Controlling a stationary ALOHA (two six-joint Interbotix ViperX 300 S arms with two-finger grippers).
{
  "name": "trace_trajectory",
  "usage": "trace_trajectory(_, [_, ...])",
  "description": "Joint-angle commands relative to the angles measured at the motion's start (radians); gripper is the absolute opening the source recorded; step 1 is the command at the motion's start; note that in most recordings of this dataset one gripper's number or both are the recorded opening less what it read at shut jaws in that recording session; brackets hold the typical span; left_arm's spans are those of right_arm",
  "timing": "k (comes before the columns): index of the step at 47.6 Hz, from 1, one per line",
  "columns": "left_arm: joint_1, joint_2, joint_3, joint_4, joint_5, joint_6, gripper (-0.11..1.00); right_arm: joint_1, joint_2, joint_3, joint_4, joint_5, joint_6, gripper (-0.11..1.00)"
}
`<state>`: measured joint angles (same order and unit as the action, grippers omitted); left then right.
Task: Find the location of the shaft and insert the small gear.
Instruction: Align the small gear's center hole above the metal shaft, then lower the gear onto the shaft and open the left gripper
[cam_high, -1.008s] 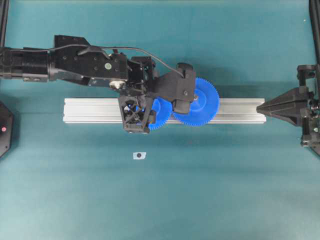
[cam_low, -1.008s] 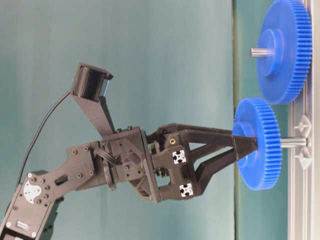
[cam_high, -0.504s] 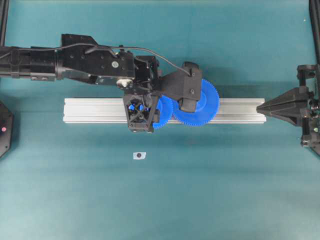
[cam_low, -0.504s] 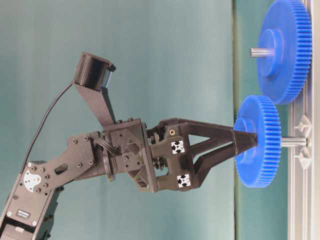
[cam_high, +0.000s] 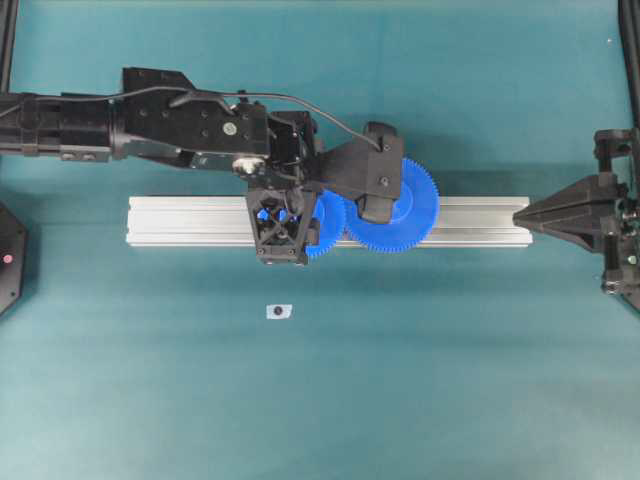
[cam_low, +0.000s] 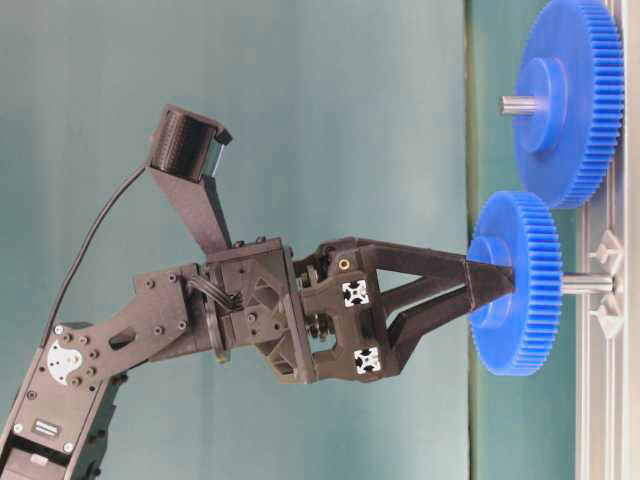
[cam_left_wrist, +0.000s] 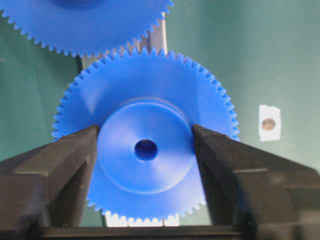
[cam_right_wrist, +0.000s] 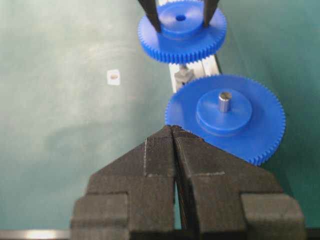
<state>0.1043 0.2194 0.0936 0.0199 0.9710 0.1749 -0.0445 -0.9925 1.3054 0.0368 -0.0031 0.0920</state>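
Observation:
The small gear (cam_left_wrist: 145, 100), bright blue with a raised hub, is threaded on the upper part of the thin grey shaft (cam_low: 585, 284). It sits well above the aluminium rail (cam_high: 180, 220). My left gripper (cam_left_wrist: 145, 150) reaches down over it, and both black fingers (cam_left_wrist: 75, 165) press the sides of the hub. From the right wrist view the gear (cam_right_wrist: 181, 37) hides most of the shaft (cam_right_wrist: 183, 70). My right gripper (cam_high: 518, 216) rests shut at the rail's right end, holding nothing.
A wider blue gear (cam_high: 415, 210) with a grey centre pin (cam_right_wrist: 225, 101) sits on the rail beside the small gear, their teeth close together. A small white tag (cam_high: 278, 311) lies on the green mat in front of the rail.
Over the last second my left gripper shifted slightly right and levelled, bringing the tilted small gear square on the shaft. In the last half second nothing has visibly moved.

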Motion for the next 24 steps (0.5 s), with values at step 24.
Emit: trace_trajectory(24, [0.021, -0.035, -0.008, 0.006, 0.008, 0.002, 0.7, -0.003, 0.005, -0.011, 0.002, -0.006, 0.012, 0.01])
